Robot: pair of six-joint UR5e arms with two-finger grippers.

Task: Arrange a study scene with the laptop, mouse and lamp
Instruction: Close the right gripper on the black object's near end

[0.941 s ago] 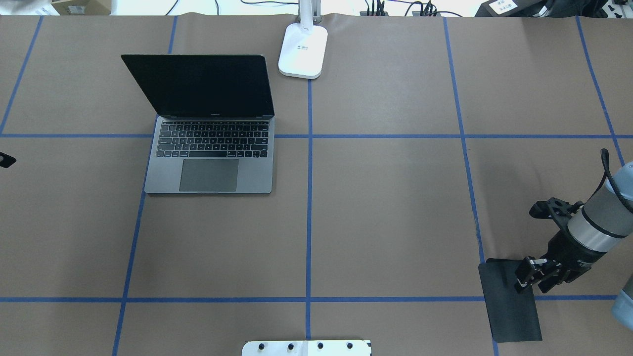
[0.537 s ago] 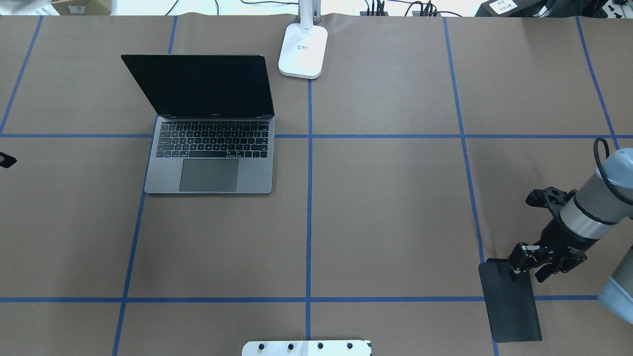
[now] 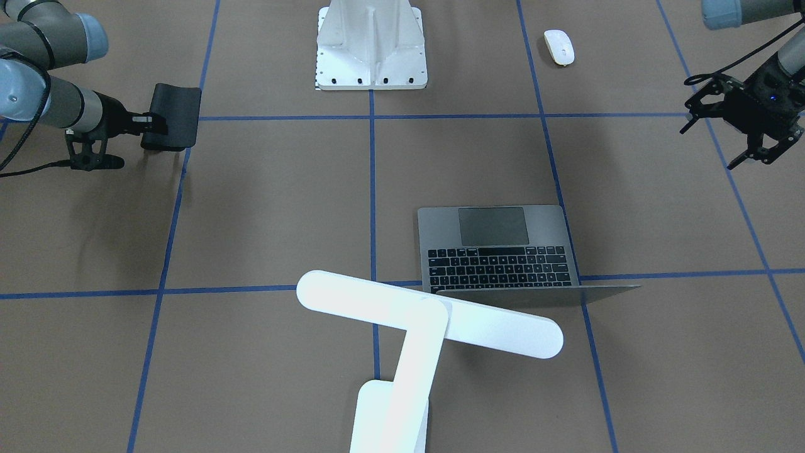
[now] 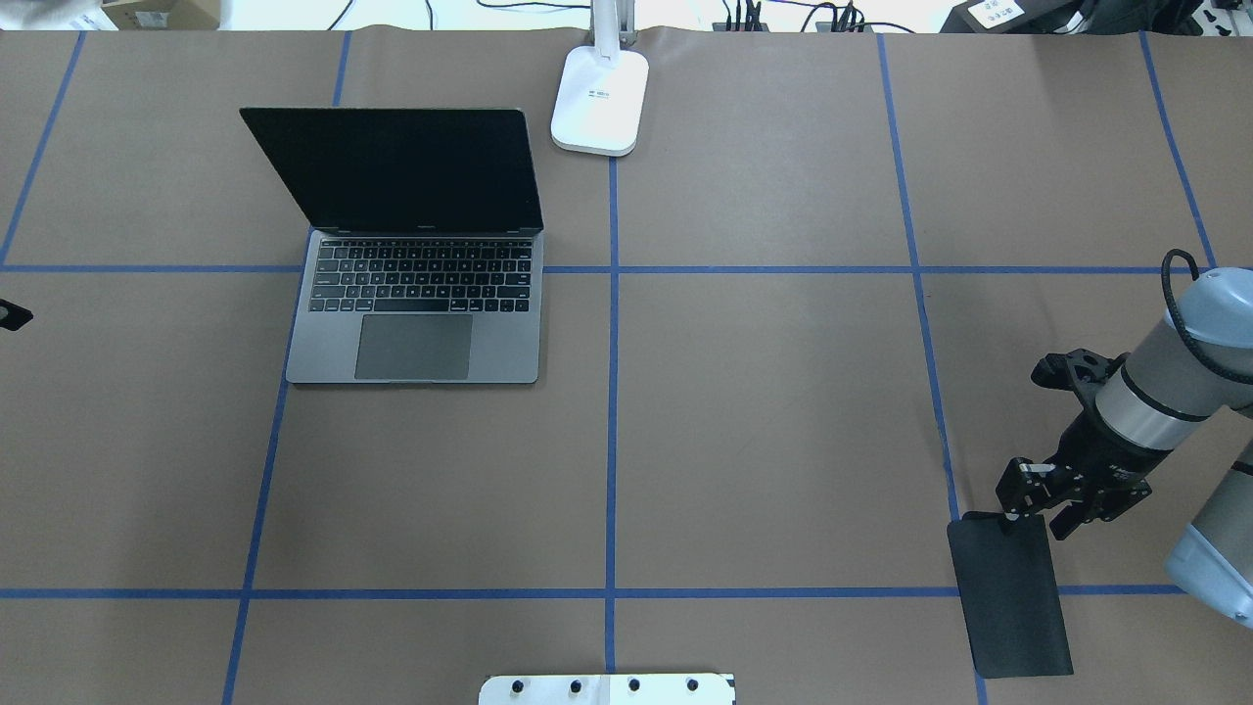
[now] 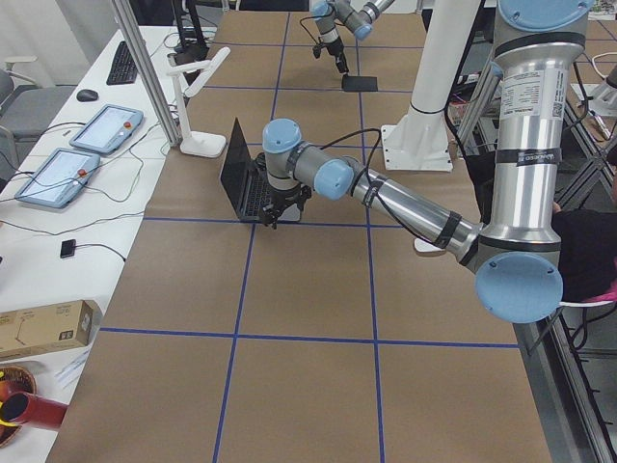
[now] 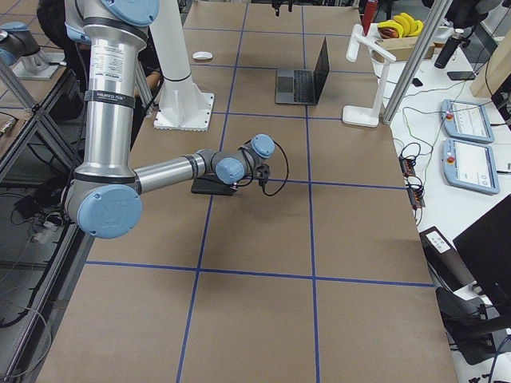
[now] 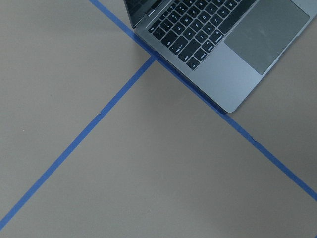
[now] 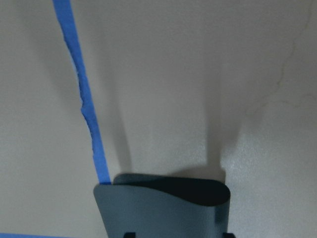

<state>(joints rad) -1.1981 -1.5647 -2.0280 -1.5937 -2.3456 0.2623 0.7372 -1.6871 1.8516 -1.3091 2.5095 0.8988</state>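
Clock bearings follow the overhead view, with twelve at the table's far edge. The table (image 4: 783, 441), papered brown with a blue tape grid, bears everything. A white pedestal (image 3: 371, 44) stands at 6 o'clock on the near edge. The laptop (image 4: 416, 294) sits open at about 10 o'clock, its screen dark and its keyboard facing 6. The lamp (image 4: 599, 103) stands at 12 o'clock, just beside the laptop's lid at the lid's 3 o'clock. Its bar head runs crosswise, 3 to 9, high over the base. A black mat (image 4: 1013, 597) lies at 4 o'clock, its long side running 12 to 6. The mouse (image 3: 559, 46) lies at 9 o'clock of the pedestal, well apart from the laptop.

The right gripper (image 4: 1033, 504) is at the mat's 12 o'clock edge, which looks curled in the right wrist view. I cannot tell whether its fingers pinch that edge or stand spread over it. The left gripper (image 3: 748, 157) hangs over bare paper at about 9 o'clock of the laptop, apart from it. Its fingers are parted wide.
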